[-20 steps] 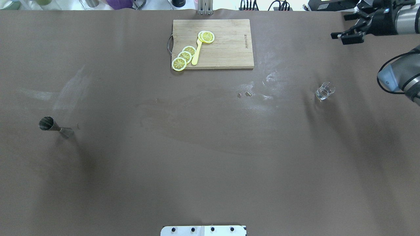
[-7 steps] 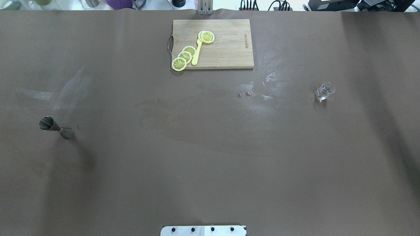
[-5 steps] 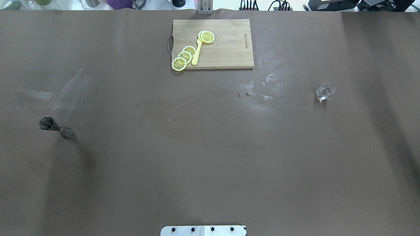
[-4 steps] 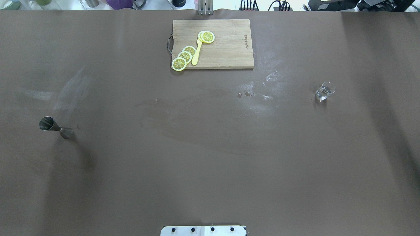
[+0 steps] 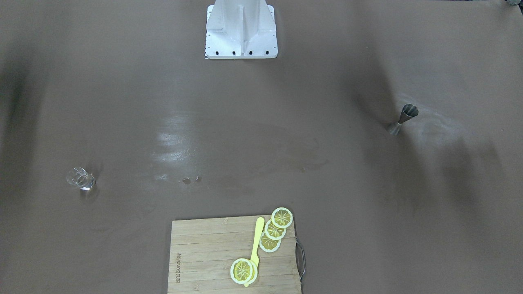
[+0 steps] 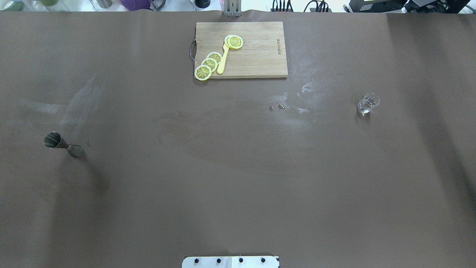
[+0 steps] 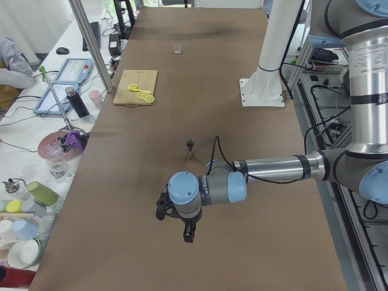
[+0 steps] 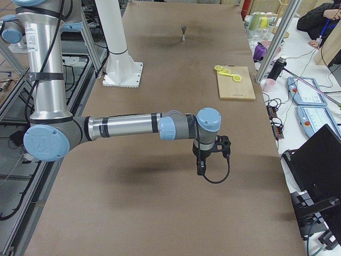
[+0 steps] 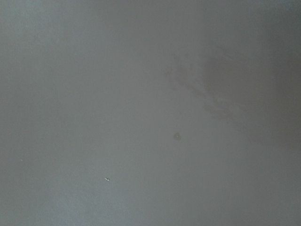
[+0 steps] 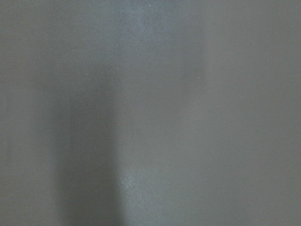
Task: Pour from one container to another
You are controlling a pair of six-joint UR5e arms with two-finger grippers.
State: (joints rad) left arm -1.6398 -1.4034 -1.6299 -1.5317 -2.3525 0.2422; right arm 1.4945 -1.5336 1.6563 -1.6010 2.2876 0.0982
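Hovering over table point(image 6: 238, 186): left gripper point(image 7: 188, 234), right gripper point(image 8: 201, 166). Side views only, far apart. Jigger point(image 6: 61, 144) upright on robot's left, clear glass point(image 6: 368, 103) far right, well apart. Risk: narrow-waisted jigger tips if nudged; long carry → slosh.

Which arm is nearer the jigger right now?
Left. The left pincer hangs over the table's left end, a little beyond the jigger toward that end. The right pincer hangs over the opposite end, with most of the table between them.
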